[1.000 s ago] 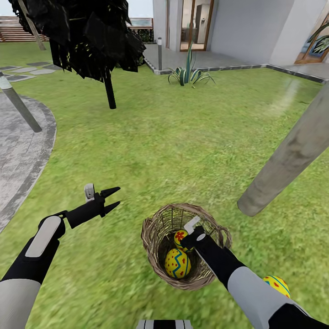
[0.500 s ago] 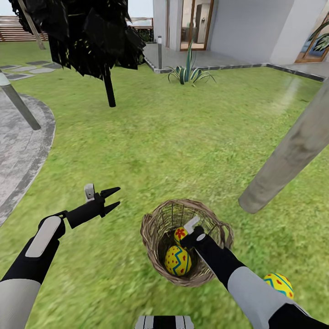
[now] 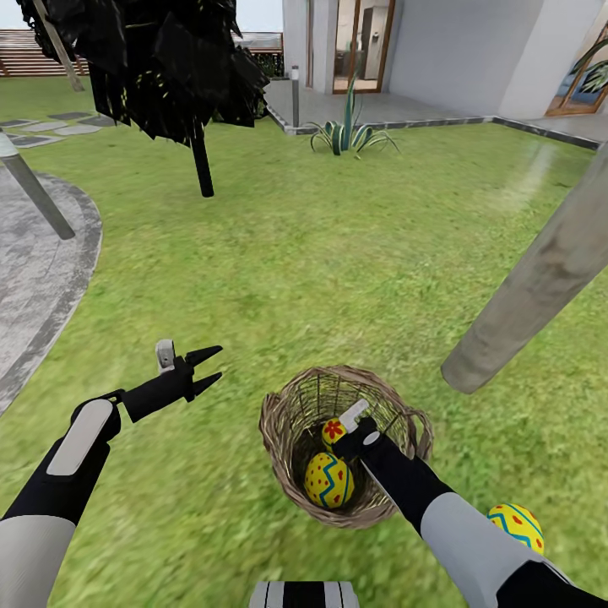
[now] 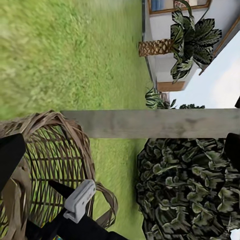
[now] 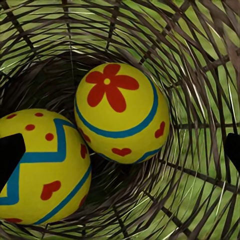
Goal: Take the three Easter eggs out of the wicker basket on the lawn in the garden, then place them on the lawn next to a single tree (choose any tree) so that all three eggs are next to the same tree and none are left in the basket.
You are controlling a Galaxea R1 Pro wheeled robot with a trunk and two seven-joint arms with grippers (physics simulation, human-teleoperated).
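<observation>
Almost nothing moved: right gripper (image 3: 355, 431) still hangs in basket (image 3: 279, 414), jaws apart around flower egg (image 5: 121, 112), not yet clamped; left gripper (image 3: 205, 367) idle, apart.

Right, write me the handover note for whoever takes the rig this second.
Left gripper: open, empty, over the lawn.
Right gripper: inside the basket, jaws open either side of the flower egg; nothing gripped.
Zigzag egg also in the basket. Third egg lies on the grass, partly behind the right arm, some way short of the pale trunk.
Left to do: move both basket eggs out beside that trunk, and probably the third closer.
</observation>
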